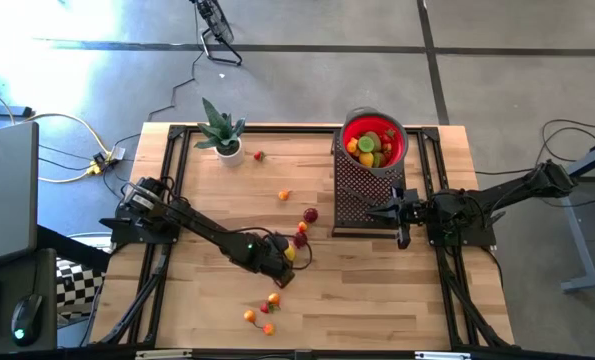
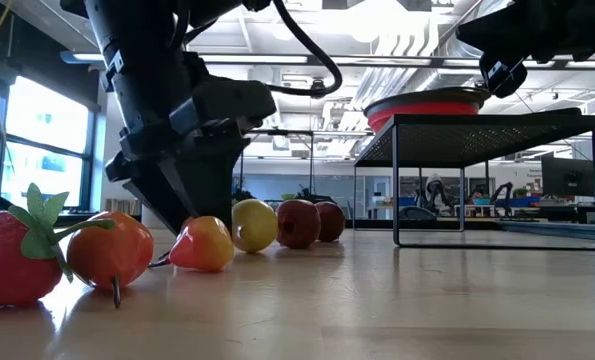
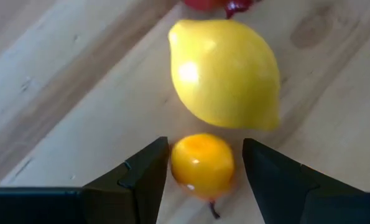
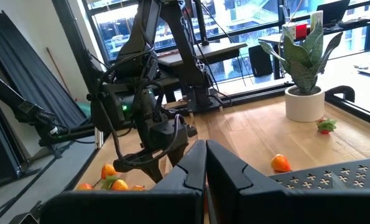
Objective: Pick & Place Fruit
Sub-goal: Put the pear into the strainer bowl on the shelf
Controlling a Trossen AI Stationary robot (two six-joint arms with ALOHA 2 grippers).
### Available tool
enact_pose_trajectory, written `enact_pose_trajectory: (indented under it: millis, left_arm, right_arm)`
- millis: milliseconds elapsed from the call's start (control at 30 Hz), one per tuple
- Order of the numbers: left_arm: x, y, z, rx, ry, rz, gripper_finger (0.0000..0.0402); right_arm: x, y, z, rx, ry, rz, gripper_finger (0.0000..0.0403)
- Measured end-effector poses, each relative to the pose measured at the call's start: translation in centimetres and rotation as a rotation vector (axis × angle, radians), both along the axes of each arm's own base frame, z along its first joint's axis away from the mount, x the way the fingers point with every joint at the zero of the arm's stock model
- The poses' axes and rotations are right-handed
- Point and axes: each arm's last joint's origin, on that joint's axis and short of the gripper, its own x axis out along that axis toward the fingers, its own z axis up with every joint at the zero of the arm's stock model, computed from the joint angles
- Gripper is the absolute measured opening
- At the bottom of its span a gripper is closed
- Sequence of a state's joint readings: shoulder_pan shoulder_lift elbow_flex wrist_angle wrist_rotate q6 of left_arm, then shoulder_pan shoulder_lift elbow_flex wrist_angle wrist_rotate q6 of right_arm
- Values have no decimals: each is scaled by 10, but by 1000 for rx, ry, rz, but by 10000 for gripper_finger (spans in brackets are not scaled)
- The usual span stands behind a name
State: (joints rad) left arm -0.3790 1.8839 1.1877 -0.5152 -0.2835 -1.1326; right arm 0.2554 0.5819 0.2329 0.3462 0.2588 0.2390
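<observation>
1. Small orange-yellow fruit [image 3: 203, 165] lies on the table [image 1: 377, 290] between the left hand's [image 3: 203, 177] fingers; fingers spread narrowly either side, a gap showing on each side, not clamped.
2. Yellow lemon [image 3: 225, 71] just beyond it, nearly touching; red fruits [image 1: 307, 222] next along.
3. More fruit: cluster near the front edge [image 1: 265, 308], one orange piece [image 1: 284, 195] mid-table, a strawberry [image 1: 260, 155] by the potted plant [image 1: 222, 130].
4. Red bowl [image 1: 349, 130], already holding several fruits, sits on a black mesh stand [image 1: 362, 195].
5. Right hand [image 1: 397, 212] is held fully closed, empty, above the stand.
</observation>
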Motion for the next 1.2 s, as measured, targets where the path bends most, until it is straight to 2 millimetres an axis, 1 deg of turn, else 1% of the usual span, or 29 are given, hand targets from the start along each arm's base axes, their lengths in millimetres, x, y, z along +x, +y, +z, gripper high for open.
enact_pose_trajectory:
  millis: [233, 433, 900, 1000, 1200]
  left_arm:
    - [0, 1, 0, 22, -7, 11, 205]
    - [0, 0, -1, -7, 6, -3, 205]
    - [-1, 0, -1, -13, 10, -4, 205]
    - [-1, 0, -1, -13, 12, -5, 196]
    - [-1, 0, -1, -12, 17, -6, 154]
  right_arm:
    - [0, 0, 0, 0, 0, 0, 5]
    - [0, 0, 0, 4, 0, 0, 5]
    - [0, 0, 0, 4, 0, 0, 5]
    - [0, 0, 0, 4, 0, 0, 5]
    - [0, 0, 0, 4, 0, 0, 5]
